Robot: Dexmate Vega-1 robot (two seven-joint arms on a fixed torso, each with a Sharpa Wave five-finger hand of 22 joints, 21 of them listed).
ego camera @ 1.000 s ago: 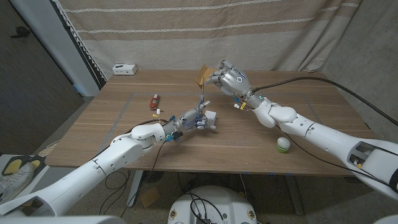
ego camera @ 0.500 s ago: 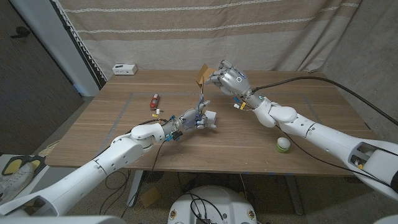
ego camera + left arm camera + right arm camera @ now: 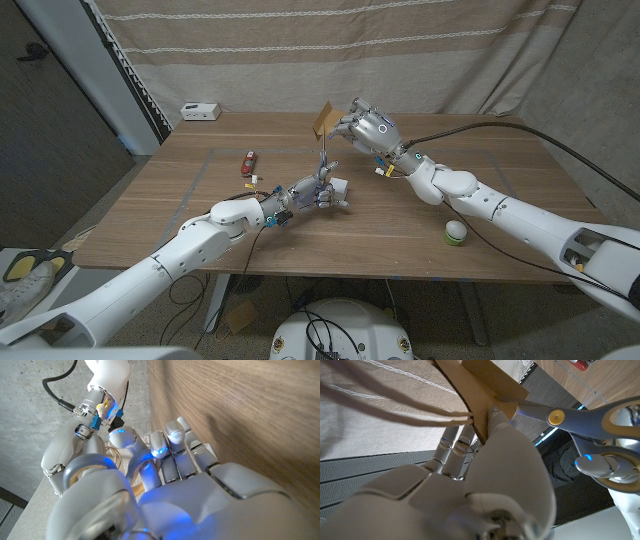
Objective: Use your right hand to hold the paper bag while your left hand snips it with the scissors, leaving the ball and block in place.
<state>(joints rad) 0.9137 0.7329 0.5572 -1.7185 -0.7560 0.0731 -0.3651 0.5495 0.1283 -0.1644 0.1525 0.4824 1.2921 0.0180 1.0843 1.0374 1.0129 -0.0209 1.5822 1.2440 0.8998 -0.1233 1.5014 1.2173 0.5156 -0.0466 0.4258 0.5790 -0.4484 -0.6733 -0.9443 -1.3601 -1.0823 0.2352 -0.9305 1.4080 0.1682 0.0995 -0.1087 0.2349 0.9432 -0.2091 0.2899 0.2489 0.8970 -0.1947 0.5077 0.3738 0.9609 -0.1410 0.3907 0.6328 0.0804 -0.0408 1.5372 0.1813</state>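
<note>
Holding the paper bag (image 3: 324,119) raised above the table's far side, our right hand (image 3: 366,127) pinches it firmly. Our left hand (image 3: 322,191) grips the scissors (image 3: 326,160), blades up; little has shifted over the last second, yet the blades already meet the bag's edge (image 3: 512,406), so we judge the snip underway.

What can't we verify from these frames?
- Cut depth: in the right wrist view we see where the scissors meet the paper bag, but not how deep the cut goes.
- Block: too small to tell details.
</note>
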